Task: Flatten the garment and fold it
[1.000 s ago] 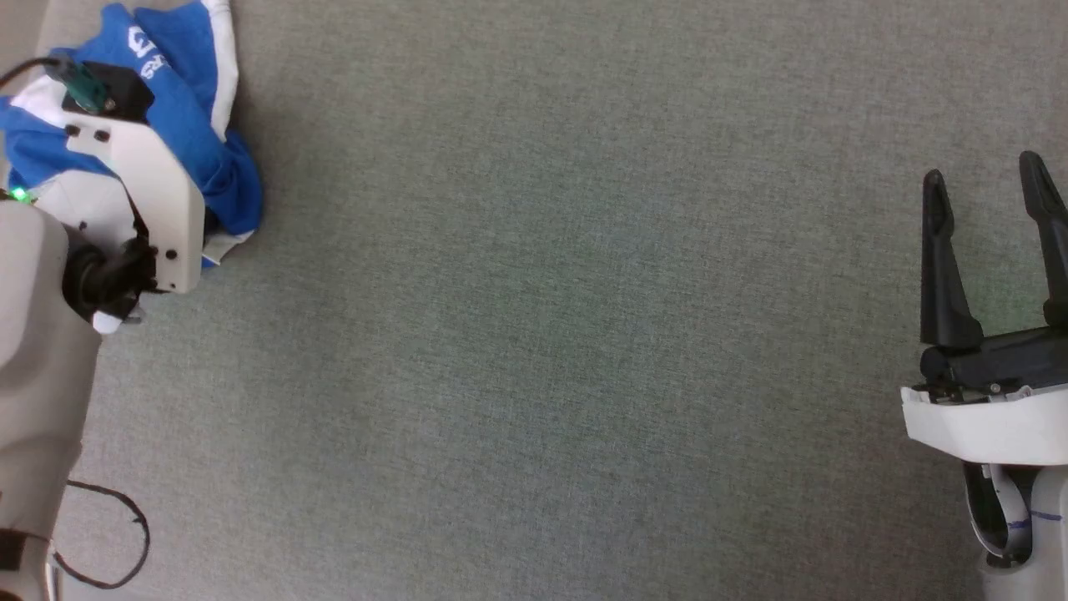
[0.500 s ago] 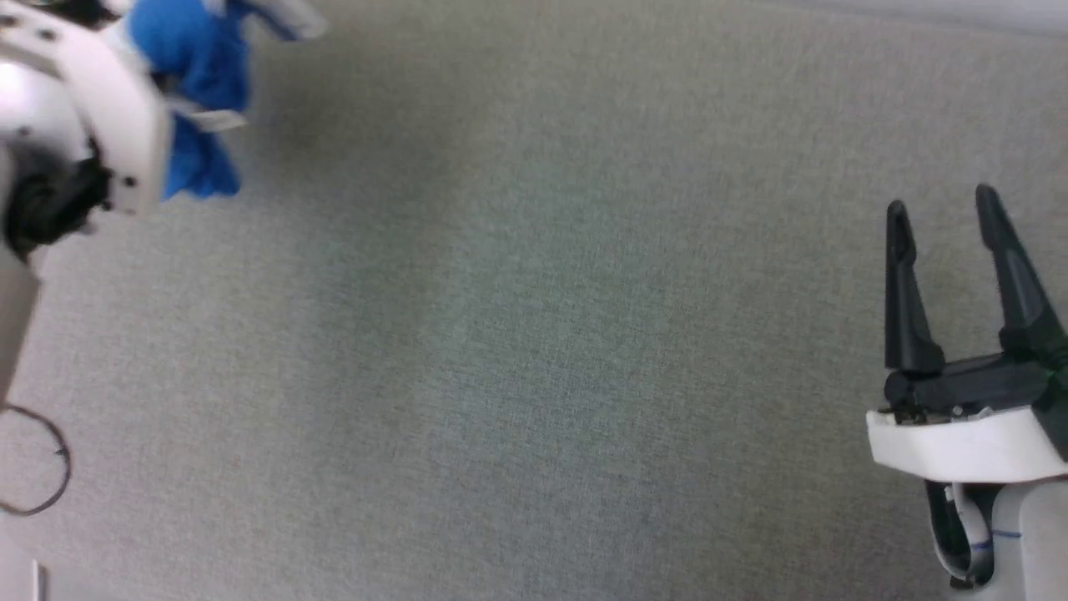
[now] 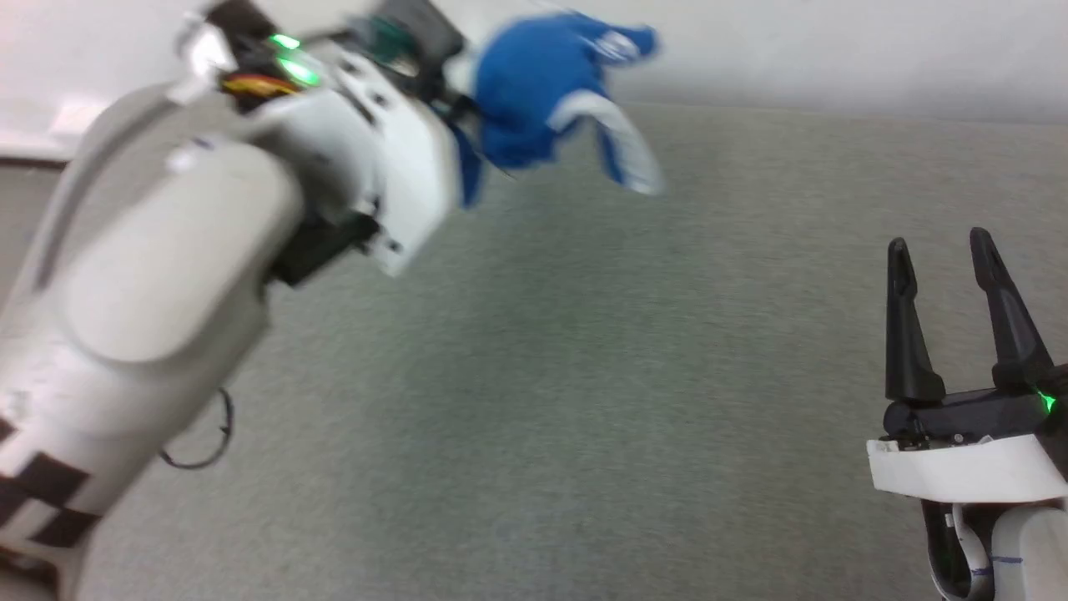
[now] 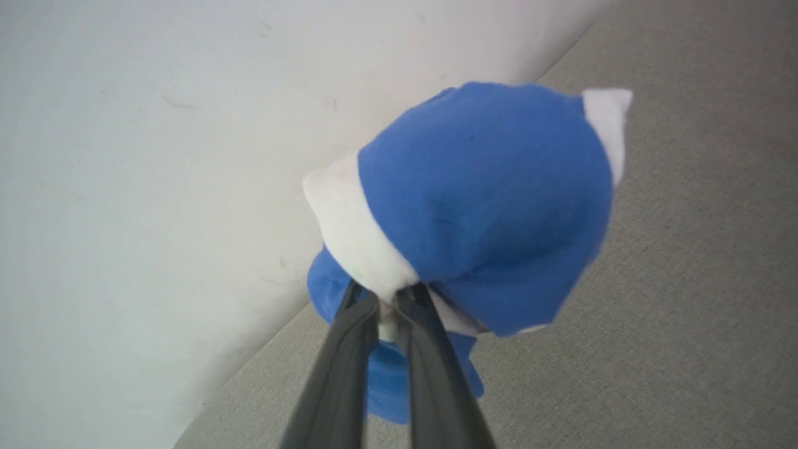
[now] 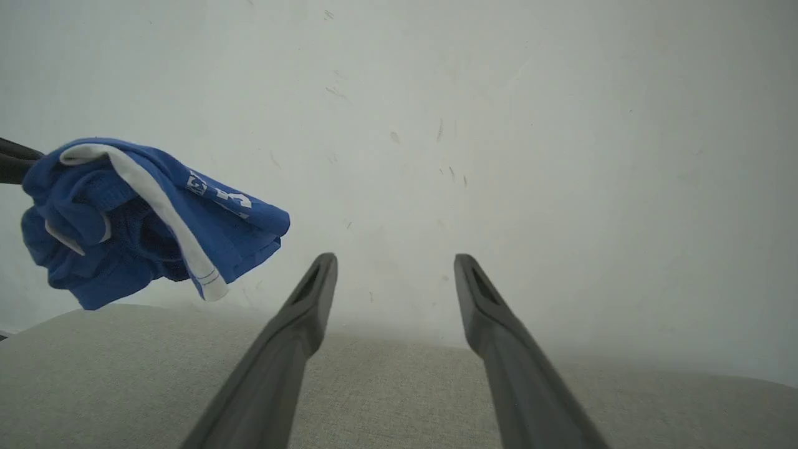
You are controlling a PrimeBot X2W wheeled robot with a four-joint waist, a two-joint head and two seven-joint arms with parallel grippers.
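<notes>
up at the far left of the scene, the left gripper (image 4: 388, 299) has its 2 dark fingers pinched nearly together on a white strip of the garment (image 4: 486, 206), with only that bit of cloth between the tips. the garment is a bunched blue bundle that hangs in the air off the fingertips, clear of the grey cloth surface (image 3: 584, 376) below it and in front of the pale wall (image 5: 499, 125). in the left wrist view, a white band runs down its left side and a white corner sticks out at its upper right. in the right wrist view a white stripe curves across the blue folds, and part of a white print shows on a flap that juts to the right; the print is too creased to read. the head view is blurred around the bundle. the left forearm (image 3: 167, 275) crosses the left of that view, with green lights (image 3: 292, 63) glowing near the wrist and a thin dark cable loop (image 3: 204, 442) under it.

the right gripper (image 3: 937, 238) sits at the near right, well apart from the garment, its 2 fingers spread wide with nothing between them, pointing toward the wall.
</notes>
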